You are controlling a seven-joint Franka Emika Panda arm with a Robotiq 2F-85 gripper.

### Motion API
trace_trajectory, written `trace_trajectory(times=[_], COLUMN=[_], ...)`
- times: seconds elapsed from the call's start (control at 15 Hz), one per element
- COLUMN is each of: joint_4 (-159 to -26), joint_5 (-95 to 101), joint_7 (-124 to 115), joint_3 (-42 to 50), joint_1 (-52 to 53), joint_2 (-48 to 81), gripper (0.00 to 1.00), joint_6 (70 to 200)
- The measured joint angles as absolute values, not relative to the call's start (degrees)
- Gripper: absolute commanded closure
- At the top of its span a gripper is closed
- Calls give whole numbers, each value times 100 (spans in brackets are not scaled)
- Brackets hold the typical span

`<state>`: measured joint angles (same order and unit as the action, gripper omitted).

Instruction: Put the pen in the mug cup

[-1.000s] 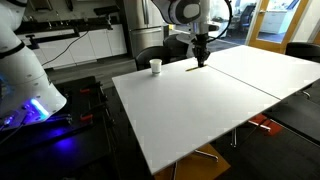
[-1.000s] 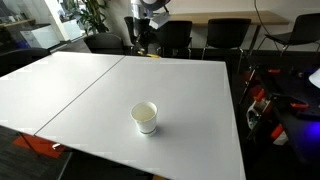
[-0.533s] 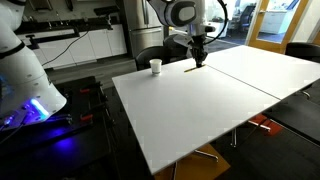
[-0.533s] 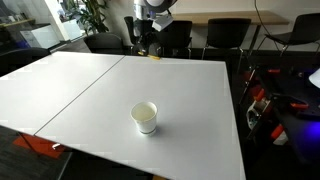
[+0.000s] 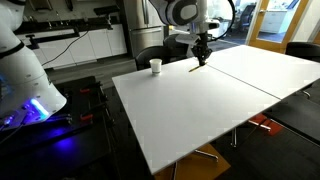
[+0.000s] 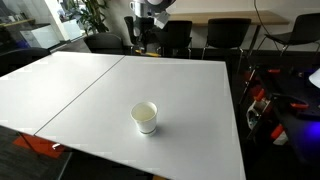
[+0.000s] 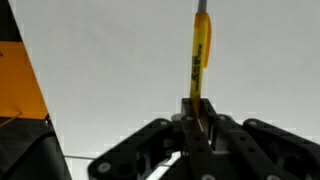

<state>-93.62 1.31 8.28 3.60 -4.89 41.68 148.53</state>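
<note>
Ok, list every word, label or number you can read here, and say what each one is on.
None can be read.
The thin yellow stick-shaped pen, held in the black gripper, carries dark print along its barrel in the wrist view, too blurred to read.
The small white cylindrical mug cup shows no print.

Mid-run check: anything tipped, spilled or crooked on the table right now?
Nothing stands out. The mug cup stands upright on the white table, no spill around it. In the wrist view the gripper is shut on one end of the pen, which sticks straight out past it.
</note>
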Motion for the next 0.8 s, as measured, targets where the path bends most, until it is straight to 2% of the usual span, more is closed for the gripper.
trace_trajectory(times=[0.73, 0.8], joint_4=[-9194, -9189], joint_5=[-183, -291], joint_7=[4934, 5283], joint_3=[-1306, -1425], joint_1=[-2073, -2148], joint_2=[4327, 4348], gripper=[97, 89], joint_6=[14649, 14537])
